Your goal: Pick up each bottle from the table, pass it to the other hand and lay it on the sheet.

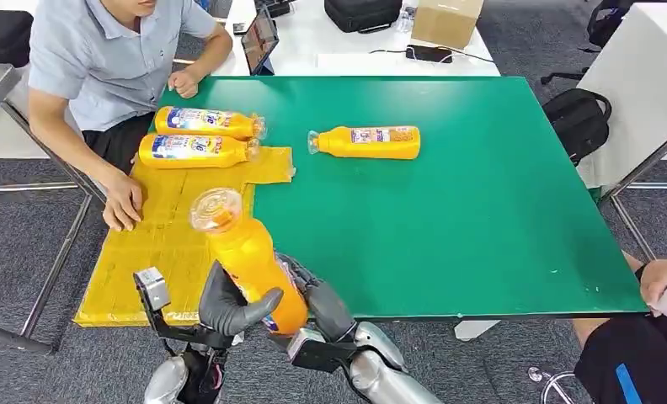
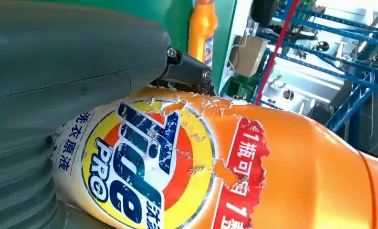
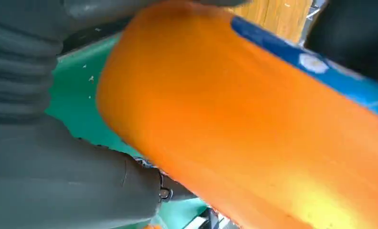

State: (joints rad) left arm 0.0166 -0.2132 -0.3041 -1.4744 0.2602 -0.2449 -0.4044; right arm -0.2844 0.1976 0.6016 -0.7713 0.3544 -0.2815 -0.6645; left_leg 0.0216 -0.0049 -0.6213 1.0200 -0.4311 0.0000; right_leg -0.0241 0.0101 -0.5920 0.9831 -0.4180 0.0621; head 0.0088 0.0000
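An orange bottle [image 1: 248,257] is held upright, tilted slightly, above the near edge of the green counter [image 1: 448,219], with the left hand closed around its lower body. The left hand [image 1: 233,305] is wrapped on one side, its thick grey thumb curled across the front of the bottle, and the right hand [image 1: 322,305] is pressed against the opposite side, so the bottle sits between the two sets of fingers. In the left wrist view the bottle's torn round label [image 2: 144,167] is seen just beside the grey thumb [image 2: 72,62]; in the right wrist view the orange body [image 3: 254,124] is seen lying against the grey fingers [image 3: 58,186]. Beyond the fingers, on the left arm's side, a yellow sheet [image 1: 162,244] is spread on the counter, and two bottles [image 1: 197,135] are laid on its far end, side by side. A fourth bottle [image 1: 365,141] lies on its side on the bare green surface, well apart from both hands. A person's hand [image 1: 123,202] rests on the sheet's outer edge.
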